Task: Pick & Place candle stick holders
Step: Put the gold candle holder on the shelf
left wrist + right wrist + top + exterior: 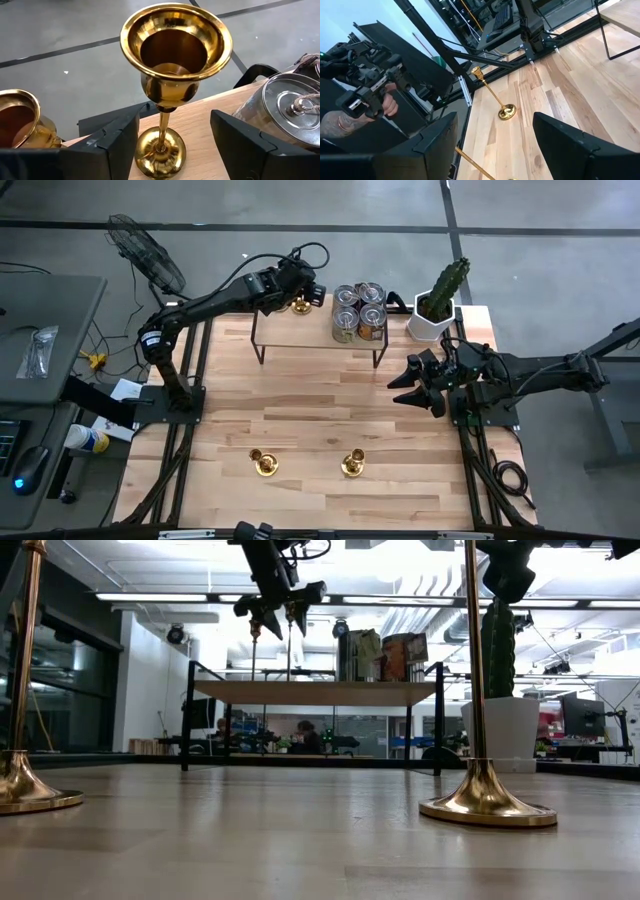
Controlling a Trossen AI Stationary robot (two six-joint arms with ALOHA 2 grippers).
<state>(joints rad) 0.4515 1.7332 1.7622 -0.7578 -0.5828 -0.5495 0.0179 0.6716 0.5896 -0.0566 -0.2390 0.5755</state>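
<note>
On the raised shelf [315, 338] at the table's far side a gold candle stick holder [170, 75] stands upright on its round base [160, 159]. My left gripper [174, 125] is open, one finger on either side of the stem and apart from it. A second holder [17, 125] stands on the shelf beside it. Two more holders [264, 462] [352, 463] stand upright on the table near its front edge. My right gripper [408, 385] waits open at the table's right side with nothing between its fingers.
Several silver-topped cans [358, 310] stand on the shelf just right of the holders. A cactus in a white pot [437, 305] is at the far right corner. A person's hand [367, 107] with a controller shows beyond the table's front edge.
</note>
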